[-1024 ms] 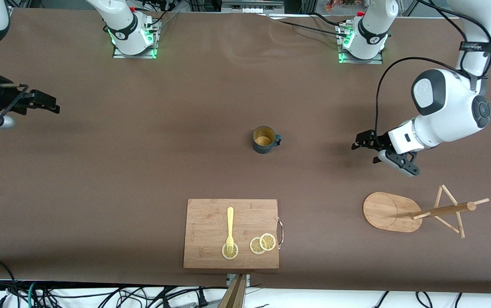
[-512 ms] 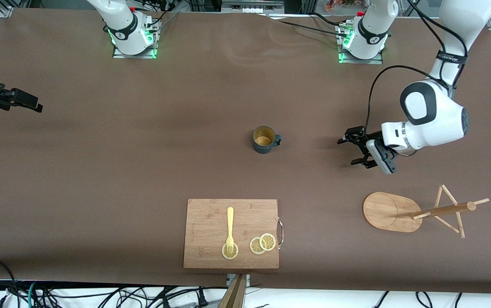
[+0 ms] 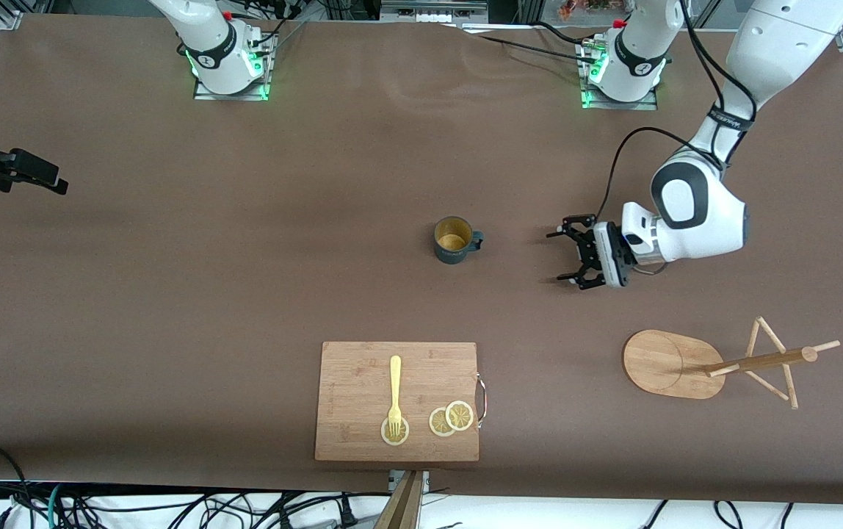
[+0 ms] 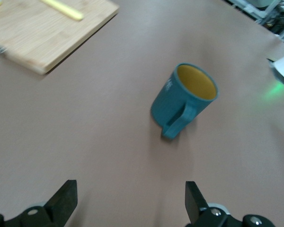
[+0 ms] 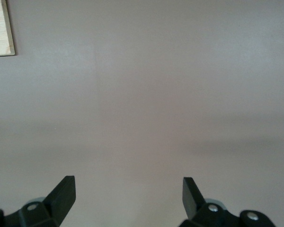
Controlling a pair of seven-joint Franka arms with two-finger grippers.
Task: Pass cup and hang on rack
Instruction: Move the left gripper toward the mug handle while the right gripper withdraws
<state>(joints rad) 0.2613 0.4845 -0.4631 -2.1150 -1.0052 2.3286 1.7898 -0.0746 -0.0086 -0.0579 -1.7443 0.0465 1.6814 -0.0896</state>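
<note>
Spreading across everything, the brown surface (image 3: 245,294) carries the upright rack (image 3: 715,361) at the left arm's end. Left gripper (image 3: 574,253), jaws spread, faces the upright cup (image 3: 454,239) mid-surface, its handle turned gripperward. Right gripper (image 3: 21,170) waits, jaws spread.

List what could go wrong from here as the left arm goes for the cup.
1. The cup turns its handle toward the open left gripper; a sideways approach could hit the handle first and spin or tip it.
2. The rack stands close by the left arm; a swing could knock its thin pegs.
3. The right gripper waits open at the table's edge, so any handover means a long carry.
</note>
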